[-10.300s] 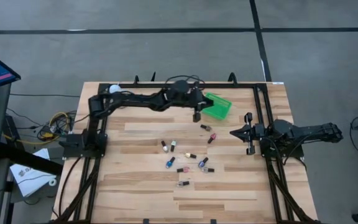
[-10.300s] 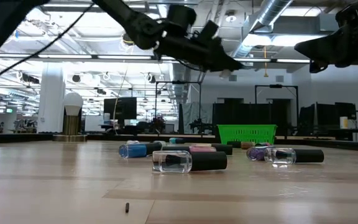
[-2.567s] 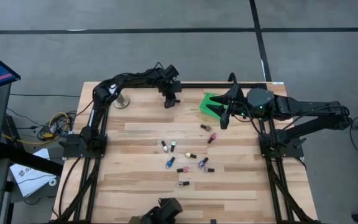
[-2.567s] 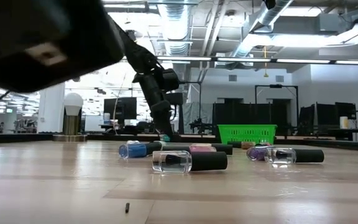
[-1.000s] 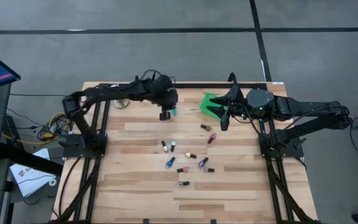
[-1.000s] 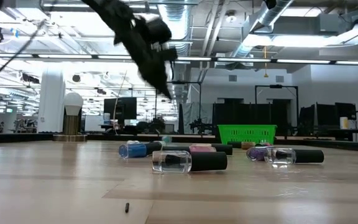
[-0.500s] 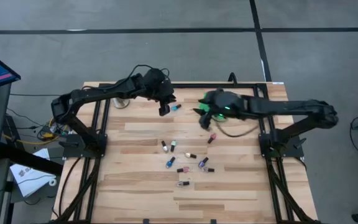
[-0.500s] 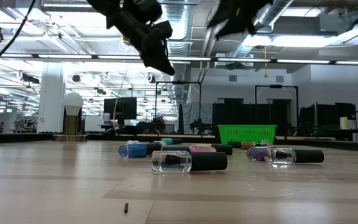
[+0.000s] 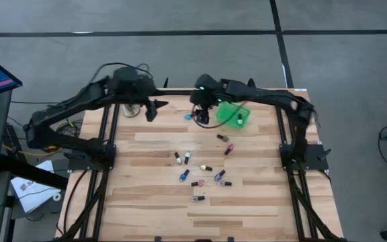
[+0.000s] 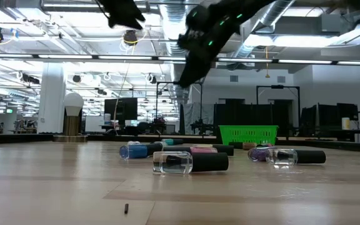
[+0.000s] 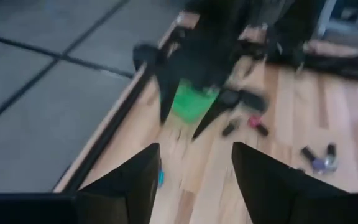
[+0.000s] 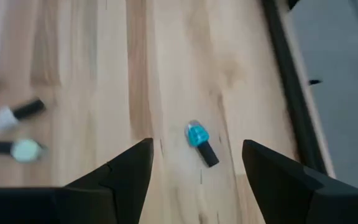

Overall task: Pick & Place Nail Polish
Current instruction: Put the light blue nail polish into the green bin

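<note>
A teal nail polish bottle with a dark cap lies on its side on the wood near the table's far edge. My right gripper hangs open well above it and touches nothing. My left gripper is open and empty, raised off the table to the left of that bottle. Several more nail polish bottles lie on their sides in the middle of the table. In the low view they lie in a row. A green basket stands at the far right, beside my right gripper.
A white ball-topped stand stands at the far left, under my left arm. Black frame rails run along the far edge and both sides of the table. Bare wood lies toward the near edge.
My left gripper has drawn back toward the table's left edge and risen, leaving the teal bottle lying near the far edge. My right gripper has swung from over the green basket toward the table's left and come down over that bottle.
</note>
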